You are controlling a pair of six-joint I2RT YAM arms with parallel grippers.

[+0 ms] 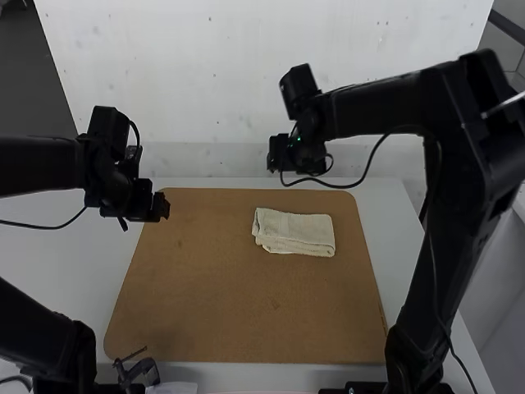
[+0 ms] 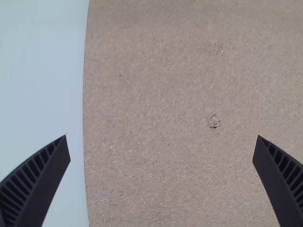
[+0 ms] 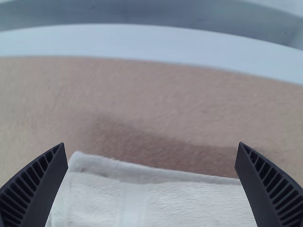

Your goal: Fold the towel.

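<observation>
Towel: your cream towel (image 1: 294, 233) was already folded into a compact rectangle, longer side running left to right, sitting a bit skewed. You could see stacked layers along the near side, and the lower ones poked out unevenly at the near left corner. Up close in the right wrist view it looked fuzzy, with a smoother band across it.

Towel spot: flat on the brown board, right of the middle and nearer the far edge, with a soft shadow beside it in your right wrist view.

Right gripper: yours (image 1: 277, 155) was wide open with nothing between the fingers, up over the far side. Its wrist camera had the towel's edge down between and below the fingertips, so it was lined up near that edge, but no grip on it.

Left gripper: wide open too, nothing in it. You had it (image 1: 166, 204) by the board's far left corner, well apart from the towel.

Board: plain brown (image 1: 246, 312), rounded corners, kinda speckly up close, with a little dark mark (image 2: 213, 121) on your left side.

Worktop: white (image 1: 381, 222), showing around the board, with a small dark clamp-looking thing (image 1: 138, 369) at the near left.
</observation>
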